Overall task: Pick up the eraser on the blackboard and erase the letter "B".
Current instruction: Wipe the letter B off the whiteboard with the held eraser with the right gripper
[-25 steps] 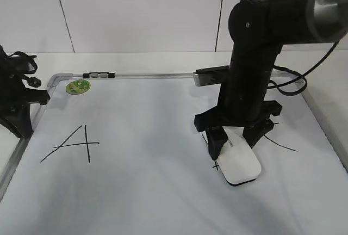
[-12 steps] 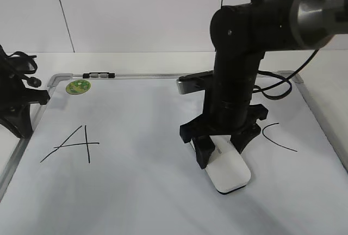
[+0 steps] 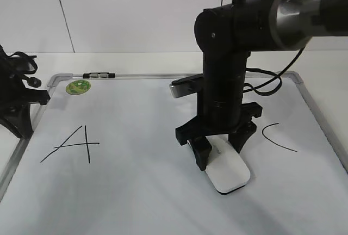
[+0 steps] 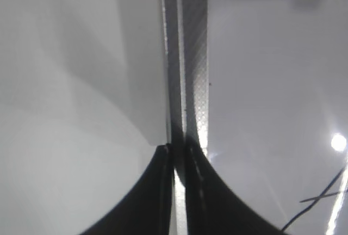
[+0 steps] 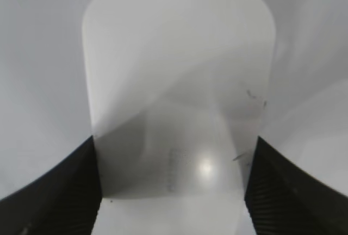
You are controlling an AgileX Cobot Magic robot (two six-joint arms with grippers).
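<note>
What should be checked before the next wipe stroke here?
1. Right gripper clamps the eraser: ok, fingers on both sides in the wrist view.
2. Eraser flat on the board: ok, as far as visible.
3. "B" fully erased: cannot tell, arm and eraser cover that spot.
4. "A" intact: ok.
5. "C" intact: ok.
6. Left gripper clear of the wipe path: ok, shut at the board's left frame.
</note>
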